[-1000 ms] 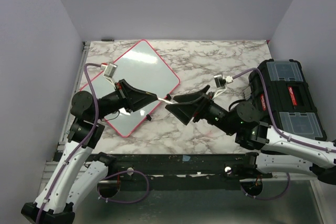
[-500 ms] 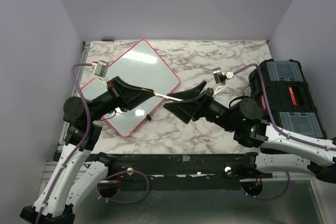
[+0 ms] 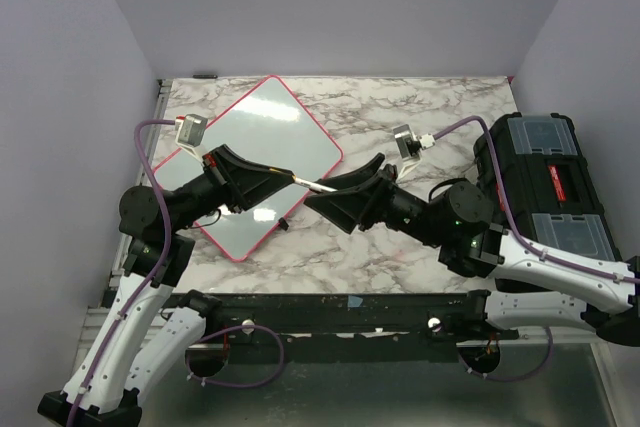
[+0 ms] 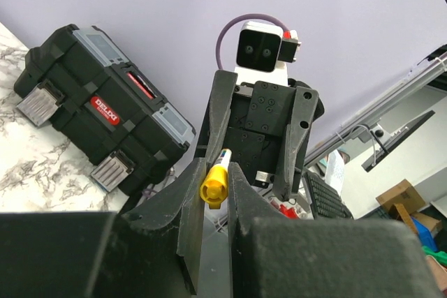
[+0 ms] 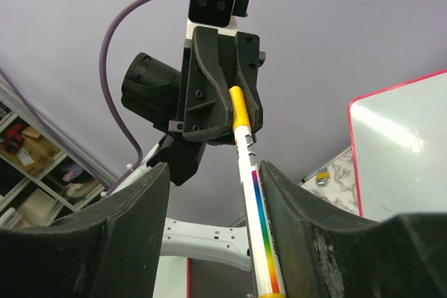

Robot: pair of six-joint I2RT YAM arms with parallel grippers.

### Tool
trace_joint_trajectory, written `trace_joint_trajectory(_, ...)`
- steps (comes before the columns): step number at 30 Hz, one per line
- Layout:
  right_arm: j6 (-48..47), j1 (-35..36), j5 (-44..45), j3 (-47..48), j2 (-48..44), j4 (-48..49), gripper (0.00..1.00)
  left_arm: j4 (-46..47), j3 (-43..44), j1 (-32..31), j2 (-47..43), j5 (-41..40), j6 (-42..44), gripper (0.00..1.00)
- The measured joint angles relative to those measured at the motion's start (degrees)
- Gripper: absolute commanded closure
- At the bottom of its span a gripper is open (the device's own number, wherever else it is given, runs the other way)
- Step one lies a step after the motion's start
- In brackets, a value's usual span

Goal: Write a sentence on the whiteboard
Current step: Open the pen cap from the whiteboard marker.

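Whiteboard (image 3: 270,132) lies skewed at the table's (image 3: 420,112) far left, still blank. Left gripper (image 3: 288,177) is clamped on the marker (image 3: 320,185). Right gripper (image 3: 335,190) has narrowed its jaws around the marker's other end over the last second, so this looks like a handover or uncapping. Right wrist view shows the jaws apart with a gap beside the barrel; the top view hides that.

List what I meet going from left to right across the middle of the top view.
In order: left tool → marker → right tool → toolbox. The whiteboard lies under the left tool, so I leave it out.
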Motion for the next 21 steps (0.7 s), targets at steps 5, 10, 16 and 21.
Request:
trace_joint_trajectory(5, -0.1, -0.1, -0.6, 0.3, 1.0, 0.2, 0.5, 0.0, 0.0, 0.0, 0.0, 0.1, -0.1, 1.0)
trace_joint_trajectory(10, -0.2, -0.1, -0.7, 0.3, 1.4, 0.4, 0.51, -0.2, 0.0, 0.0, -0.1, 0.2, 0.0, 1.0)
trace_joint_trajectory(16, -0.3, -0.1, -0.7, 0.3, 1.5, 1.0, 0.57, -0.4, 0.0, 0.0, -0.6, 0.2, 0.0, 1.0)
trace_joint_trajectory(21, -0.5, -0.1, -0.7, 0.3, 1.9, 1.3, 0.62, -1.1, 0.0, 0.0, -1.2, 0.1, 0.2, 1.0)
